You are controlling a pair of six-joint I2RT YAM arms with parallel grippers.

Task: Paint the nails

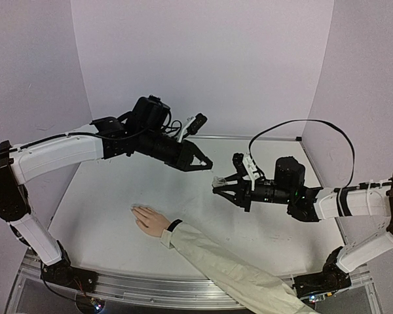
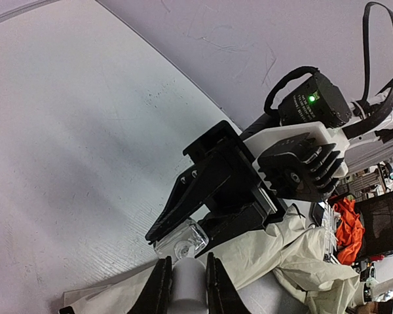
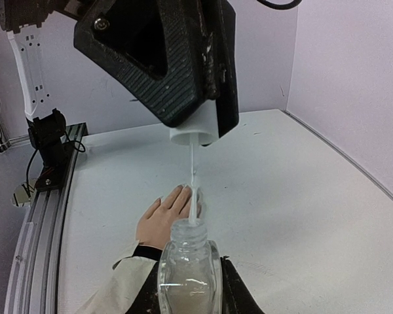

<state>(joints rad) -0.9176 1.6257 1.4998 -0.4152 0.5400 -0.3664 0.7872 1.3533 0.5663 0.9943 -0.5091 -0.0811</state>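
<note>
Left gripper (image 1: 205,163) jaws clamp white brush cap (image 3: 187,135); right gripper (image 1: 217,185) jaws clamp clear bottle (image 3: 188,261); hand (image 1: 149,220) flat on surface (image 1: 105,196).

White table (image 1: 98,196) (metal rail (image 1: 144,283) alongside)

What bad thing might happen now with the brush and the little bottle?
The open bottle in the right gripper might tip and spill. The brush, held by its cap in the left gripper, might drip on the table or skin before it reaches the nails of the hand lying flat on it.
</note>
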